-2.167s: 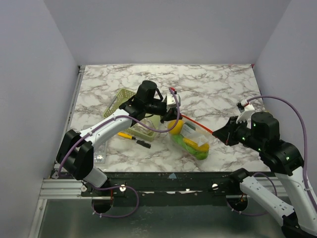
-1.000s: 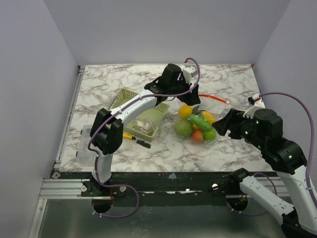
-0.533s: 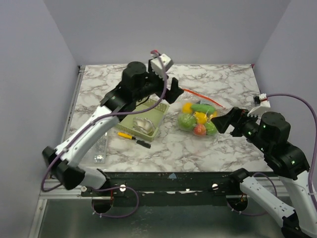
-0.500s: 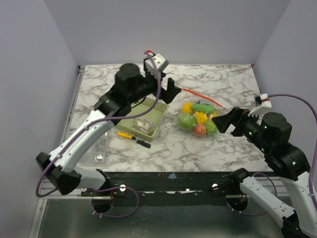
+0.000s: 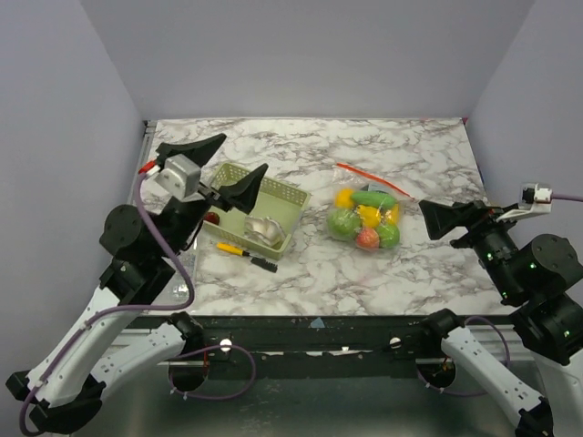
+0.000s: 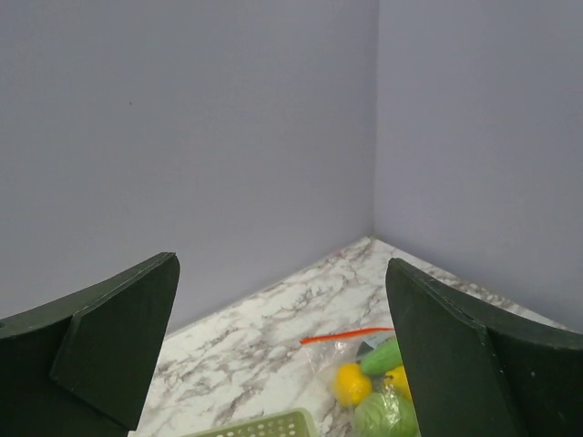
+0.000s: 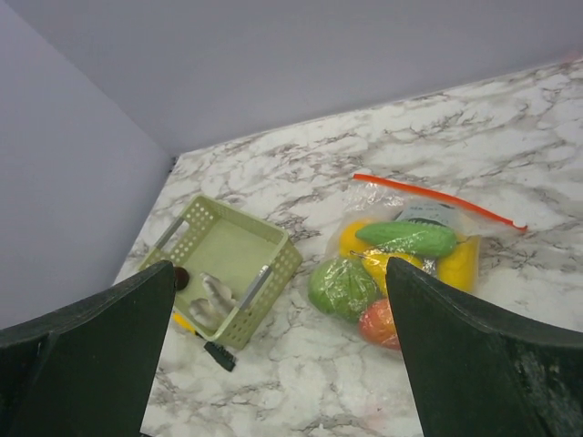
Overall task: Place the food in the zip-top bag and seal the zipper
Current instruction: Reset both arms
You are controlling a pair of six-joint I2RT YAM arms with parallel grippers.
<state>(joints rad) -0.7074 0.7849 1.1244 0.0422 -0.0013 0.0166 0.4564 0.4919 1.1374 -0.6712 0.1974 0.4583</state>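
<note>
Left jaws spread wide, empty, raised by basket [image 5: 296,215], well apart from bag. Mid-tabletop: food [image 5: 342,223] inside zip-top bag [image 5: 364,187]; zipper [image 5: 375,180] slants far-left to near-right. Right jaws open, empty, nearer; bag lies leftward.

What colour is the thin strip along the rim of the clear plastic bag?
Orange-red. The zipper strip shows best in the right wrist view.
</note>
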